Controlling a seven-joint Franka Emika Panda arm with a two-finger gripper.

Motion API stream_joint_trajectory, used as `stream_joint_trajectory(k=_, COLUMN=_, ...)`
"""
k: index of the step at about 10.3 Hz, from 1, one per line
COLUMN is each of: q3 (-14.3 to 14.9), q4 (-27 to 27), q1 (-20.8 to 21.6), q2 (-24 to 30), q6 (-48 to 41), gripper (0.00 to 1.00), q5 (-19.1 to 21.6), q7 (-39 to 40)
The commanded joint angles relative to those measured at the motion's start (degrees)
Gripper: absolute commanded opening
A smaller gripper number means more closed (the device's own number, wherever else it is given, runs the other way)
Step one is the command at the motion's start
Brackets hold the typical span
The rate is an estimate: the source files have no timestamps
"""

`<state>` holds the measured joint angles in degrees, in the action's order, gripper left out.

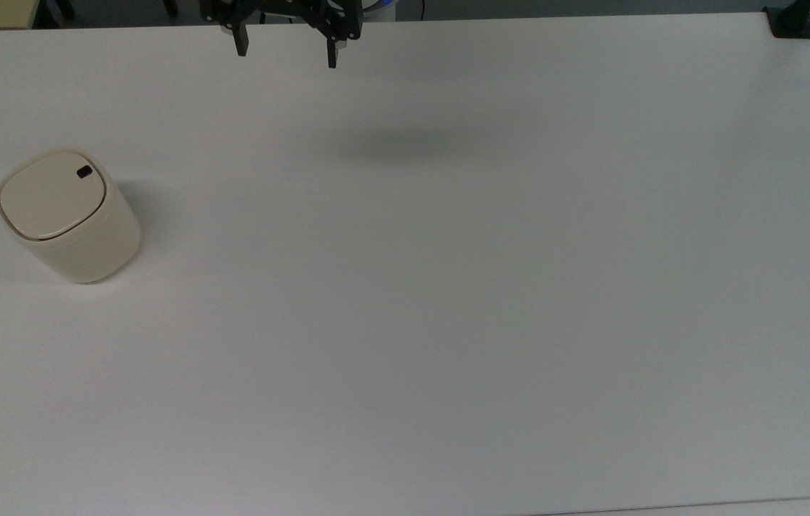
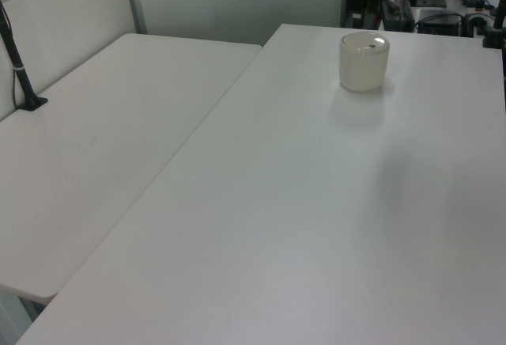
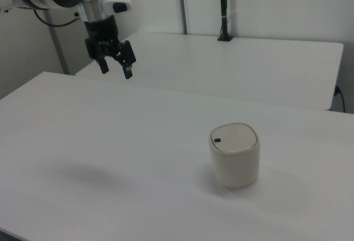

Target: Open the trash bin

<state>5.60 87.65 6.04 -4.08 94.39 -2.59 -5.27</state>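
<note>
Task not begun: trash bin [image 1: 68, 215] is seen upright on the table [image 1: 448, 287], lid shut (black button [image 1: 84, 172] at its rim untouched). Gripper [image 1: 287, 50] is held high, well apart from bin, jaws spread, empty. Approach & button press are left.

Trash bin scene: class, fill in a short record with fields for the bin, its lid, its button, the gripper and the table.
bin: cream trash bin, upright on the table, at the top view's left
lid: shut, flat
button: small, black, at the lid's rim
gripper: open, in the air, well apart from the bin
table: white
</note>
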Motion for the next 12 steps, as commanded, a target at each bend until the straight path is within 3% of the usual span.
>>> stream_joint_trajectory(k=1, q3=0.4, q4=1.0, q1=-0.1, q2=1.3, q6=-1.5, gripper=1.0, q5=1.1, q7=1.4)
stream_joint_trajectory(k=6, q3=0.4, q4=1.0, q1=0.2, q2=1.0, q6=-1.6, gripper=1.0, q5=0.8, q7=2.3)
stream_joint_trajectory(k=8, q3=0.4, q4=1.0, q1=0.0, q2=0.9, q6=-1.7, gripper=1.0, q5=0.9, q7=6.1)
stream_joint_trajectory(k=9, q3=0.4, q4=1.0, q1=-0.1, q2=0.9, q6=-1.8, gripper=0.85, q5=1.1, q7=8.3)
stream_joint_trajectory(k=12, q3=0.6, q4=1.1, q1=-0.2, q2=0.8, q6=-2.9, gripper=0.27, q5=1.2, q7=12.3)
